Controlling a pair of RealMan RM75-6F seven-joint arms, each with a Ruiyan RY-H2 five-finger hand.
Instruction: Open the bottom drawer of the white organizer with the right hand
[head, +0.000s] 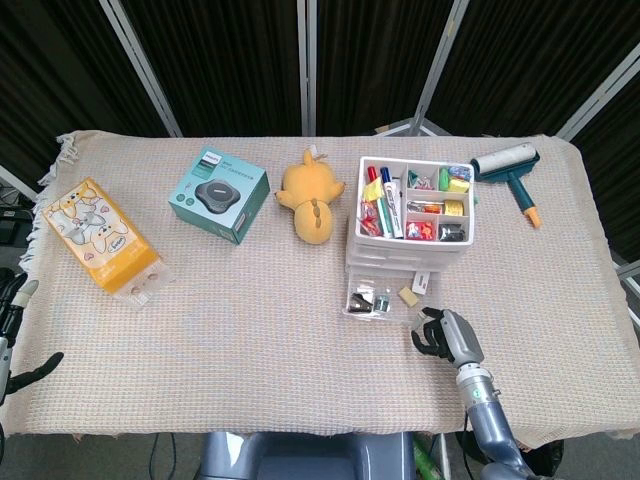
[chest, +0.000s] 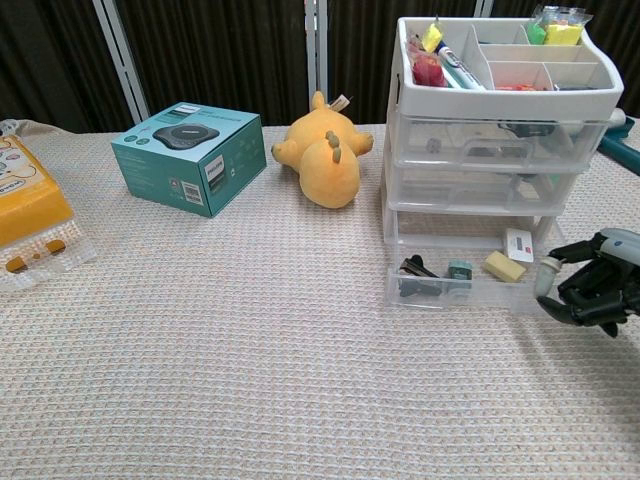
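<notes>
The bottom drawer of the white organizer stands pulled well out toward the table's front edge, small items lying inside; the right hand curls its fingers at the drawer's right front corner, though whether it actually grips cannot be told; the left hand hangs off the table's left edge, its state unclear

White organizer stood upright at table centre-right, open tray on top, clear drawers below. Bottom drawer was pulled well out toward the front edge, showing clips and small bits inside.
</notes>
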